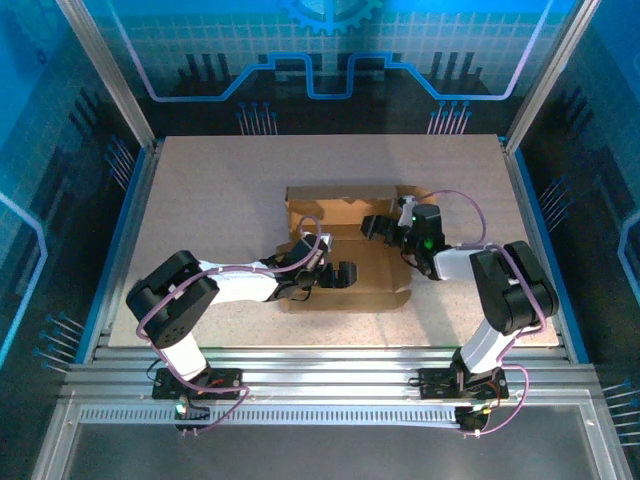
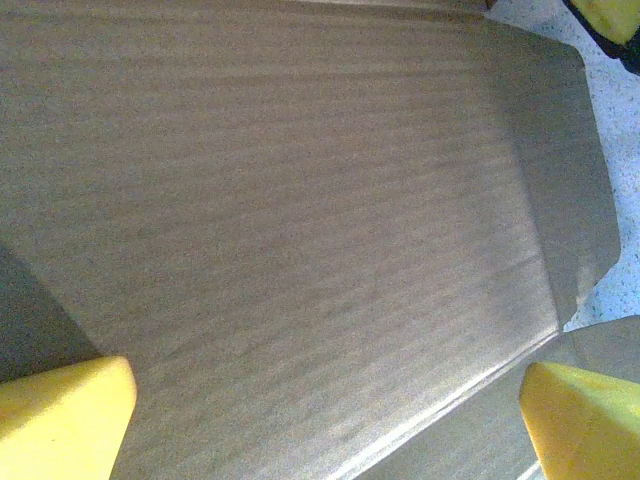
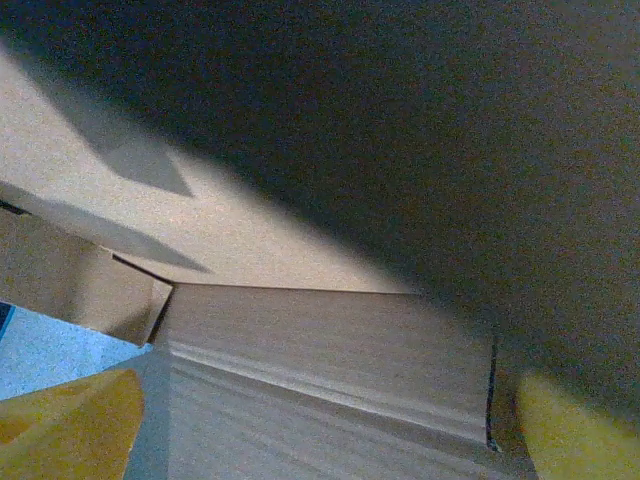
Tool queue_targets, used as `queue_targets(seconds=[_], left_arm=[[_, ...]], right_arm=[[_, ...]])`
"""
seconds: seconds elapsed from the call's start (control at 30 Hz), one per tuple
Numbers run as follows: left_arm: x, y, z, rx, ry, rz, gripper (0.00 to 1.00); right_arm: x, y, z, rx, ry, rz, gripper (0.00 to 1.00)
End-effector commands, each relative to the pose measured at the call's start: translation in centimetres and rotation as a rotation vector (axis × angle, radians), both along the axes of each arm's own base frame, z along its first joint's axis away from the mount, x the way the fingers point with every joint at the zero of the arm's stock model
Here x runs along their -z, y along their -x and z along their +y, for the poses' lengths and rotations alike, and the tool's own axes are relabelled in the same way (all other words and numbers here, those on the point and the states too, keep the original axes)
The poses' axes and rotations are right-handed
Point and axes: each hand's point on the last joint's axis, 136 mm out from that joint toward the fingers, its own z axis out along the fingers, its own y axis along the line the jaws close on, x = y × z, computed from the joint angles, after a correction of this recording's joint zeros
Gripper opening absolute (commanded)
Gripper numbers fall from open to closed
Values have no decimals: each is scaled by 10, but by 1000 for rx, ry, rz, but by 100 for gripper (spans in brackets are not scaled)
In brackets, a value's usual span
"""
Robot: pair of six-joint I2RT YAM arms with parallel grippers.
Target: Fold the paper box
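The left gripper (image 1: 337,272) has its jaws spread, low over the 6 o'clock panel of the paper box (image 1: 372,272). The right gripper (image 1: 383,228) is also spread, coming in from 3 o'clock toward the raised 12 o'clock wall. The box lies mid-counter (image 1: 200,200).

Both arms are the same build, chunky black joints with white link sections: left arm (image 1: 215,285) sits left of the paper box (image 1: 345,215), right arm (image 1: 500,290) right of it. A purple cable (image 1: 455,193) loops along each. There's a green light (image 1: 428,241) on the right one, and the fingertips (image 2: 60,415) are yellow wedges.
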Motion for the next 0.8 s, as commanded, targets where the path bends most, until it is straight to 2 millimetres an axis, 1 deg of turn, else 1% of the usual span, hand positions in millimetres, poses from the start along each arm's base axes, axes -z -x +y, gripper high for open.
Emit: queue_targets(seconds=[0.0, 0.1, 0.2, 0.3, 0.4, 0.53, 0.57, 0.6, 0.7, 0.77], left_arm=[[11, 8, -3, 5, -14, 47, 99], [11, 9, -3, 5, -15, 47, 99], [11, 9, -3, 4, -15, 47, 99], [11, 9, -2, 2, -15, 45, 99], [10, 9, -2, 1, -15, 43, 99], [11, 9, -2, 1, -17, 46, 99], [11, 8, -2, 0, -16, 44, 99], [10, 8, -3, 0, -14, 43, 99], [8, 7, -4, 4, -10, 41, 99], [8, 8, -4, 6, -9, 42, 99]], right_arm=[[-1, -2, 9, -23, 1, -8, 96], [3, -2, 4, -2, 28, 10, 97], [5, 0, -7, 32, 64, 32, 97], [2, 5, -17, 49, 79, 37, 97], [-3, 13, -24, 47, 104, 41, 97], [-15, 27, -34, 49, 148, 39, 97], [-21, 29, -37, 49, 157, 30, 97], [-22, 34, -39, 45, 172, 45, 97], [-42, 43, -48, 39, 196, 40, 97], [-59, 46, -56, 45, 216, 30, 97]])
